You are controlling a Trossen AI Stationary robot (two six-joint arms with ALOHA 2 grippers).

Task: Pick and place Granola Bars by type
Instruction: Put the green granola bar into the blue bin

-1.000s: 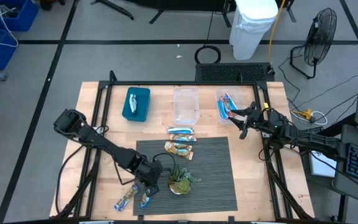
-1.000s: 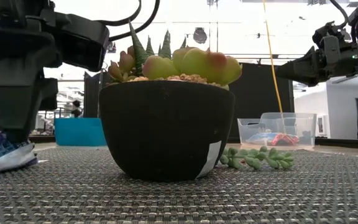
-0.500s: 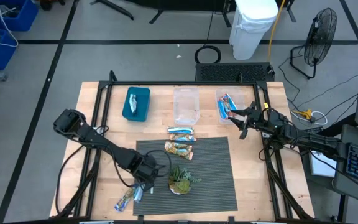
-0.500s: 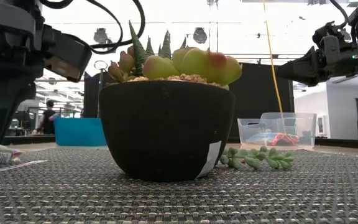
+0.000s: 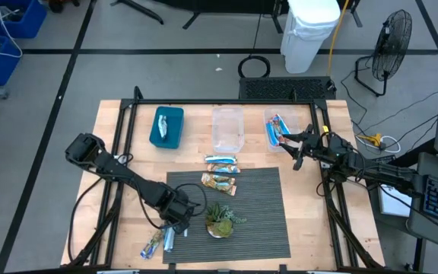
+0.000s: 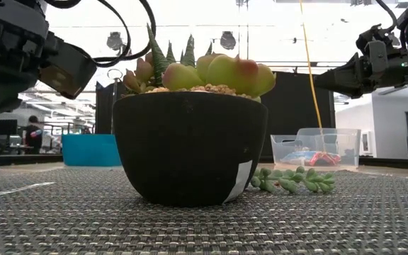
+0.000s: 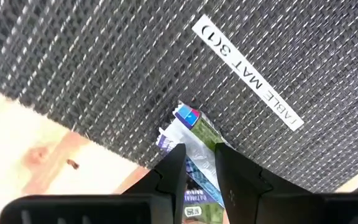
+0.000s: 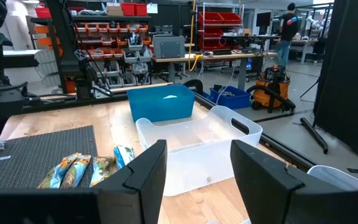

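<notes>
between my left fingers (image 7: 199,163), angled down and clamped, a granola bar (image 7: 191,134) points lengthwise away; my right fingers (image 8: 194,163) hover spread apart.

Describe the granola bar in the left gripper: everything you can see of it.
The granola bar is a small bar in a shiny crinkled wrapper, silvery-white with green and blue print and a blue-and-red patch at its far end. The left gripper is shut on it, a dark finger on each side. It sits over the mat's front left corner, by the bare wood. From above, another bar lies just beside it.
</notes>
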